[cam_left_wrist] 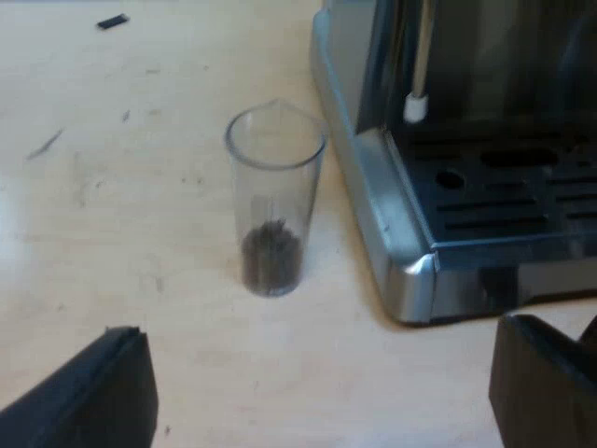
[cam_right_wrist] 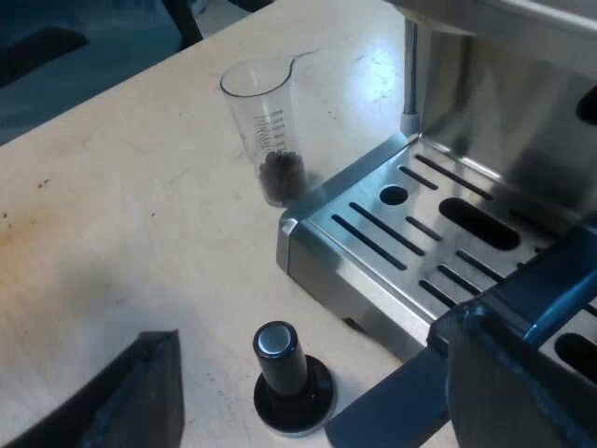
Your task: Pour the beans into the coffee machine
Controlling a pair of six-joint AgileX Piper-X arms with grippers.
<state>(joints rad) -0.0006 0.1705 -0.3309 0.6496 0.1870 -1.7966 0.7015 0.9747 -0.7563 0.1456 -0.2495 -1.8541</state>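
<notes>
Measuring glass point(cam_left_wrist: 273, 201), beans point(cam_left_wrist: 271, 257) at bottom, standing upright on desk point(cam_left_wrist: 112, 187) beside espresso machine point(cam_left_wrist: 466, 205) corner. Left gripper point(cam_left_wrist: 322, 387) hovering near it, fingers wide apart; right gripper point(cam_right_wrist: 312, 373) hanging likewise over tamper point(cam_right_wrist: 292, 381).

espresso machine point(cam_left_wrist: 448, 187) upper body running past frame edge, both views | steam wand point(cam_left_wrist: 417, 65) top end getting cut off | dark bit point(cam_left_wrist: 112, 21) on table point(cam_left_wrist: 140, 233), well away from machine, past measuring glass point(cam_left_wrist: 273, 201), reading too small to ID | left gripper point(cam_left_wrist: 317, 331) fingers point(cam_left_wrist: 93, 397) showing tips only

Clear measuring glass point(cam_left_wrist: 274, 201), brushed-metal espresso machine point(cam_right_wrist: 392, 233)
</notes>
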